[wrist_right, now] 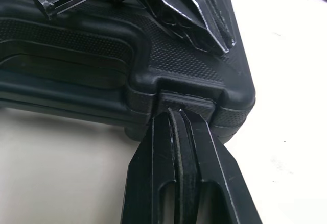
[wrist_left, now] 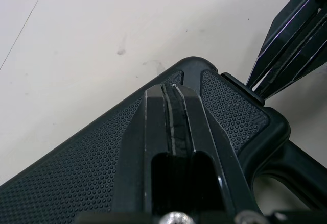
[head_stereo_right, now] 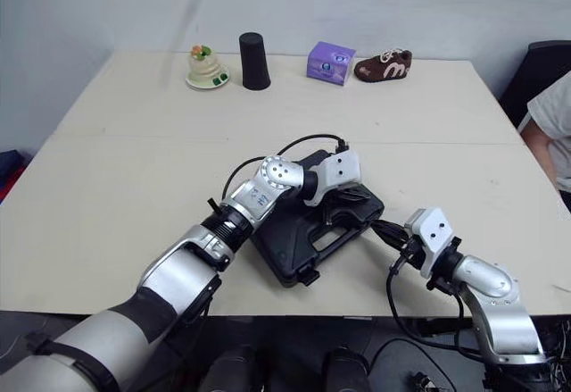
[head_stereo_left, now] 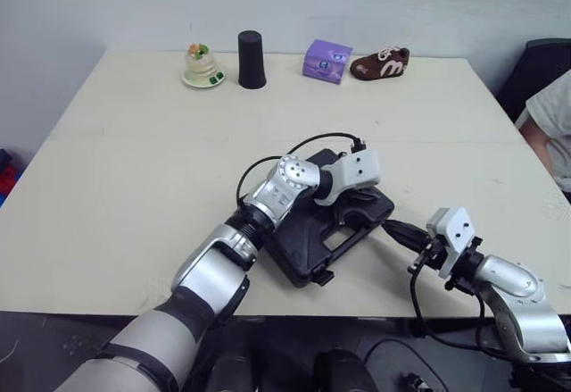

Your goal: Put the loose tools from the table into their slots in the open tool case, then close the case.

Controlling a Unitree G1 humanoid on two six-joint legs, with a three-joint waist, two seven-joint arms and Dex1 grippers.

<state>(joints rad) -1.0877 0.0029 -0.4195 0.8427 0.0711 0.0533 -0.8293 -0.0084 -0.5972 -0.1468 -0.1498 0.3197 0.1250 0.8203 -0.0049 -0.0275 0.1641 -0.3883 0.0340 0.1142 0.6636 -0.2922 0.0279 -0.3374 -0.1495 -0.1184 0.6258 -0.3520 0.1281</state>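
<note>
The black tool case (head_stereo_left: 312, 240) lies with its lid up near the table's front edge. My left gripper (head_stereo_left: 355, 206) is shut, and its tips (wrist_left: 173, 89) rest on the textured lid near the handle end. From the right, my right gripper (head_stereo_left: 394, 228) comes in low, also shut. Its tips (wrist_right: 176, 113) touch the case's side latch (wrist_right: 186, 103) at the corner. The right wrist view shows the left gripper's fingers (wrist_right: 204, 15) lying on top of the lid. No loose tools are in sight on the table.
Along the table's far edge stand a small figurine on a plate (head_stereo_left: 202, 66), a black cup (head_stereo_left: 252, 59), a purple box (head_stereo_left: 326, 60) and a brown toy shoe (head_stereo_left: 380, 62). A person's sleeve and arm (head_stereo_left: 546, 129) and a dark chair (head_stereo_left: 535, 66) are at the right.
</note>
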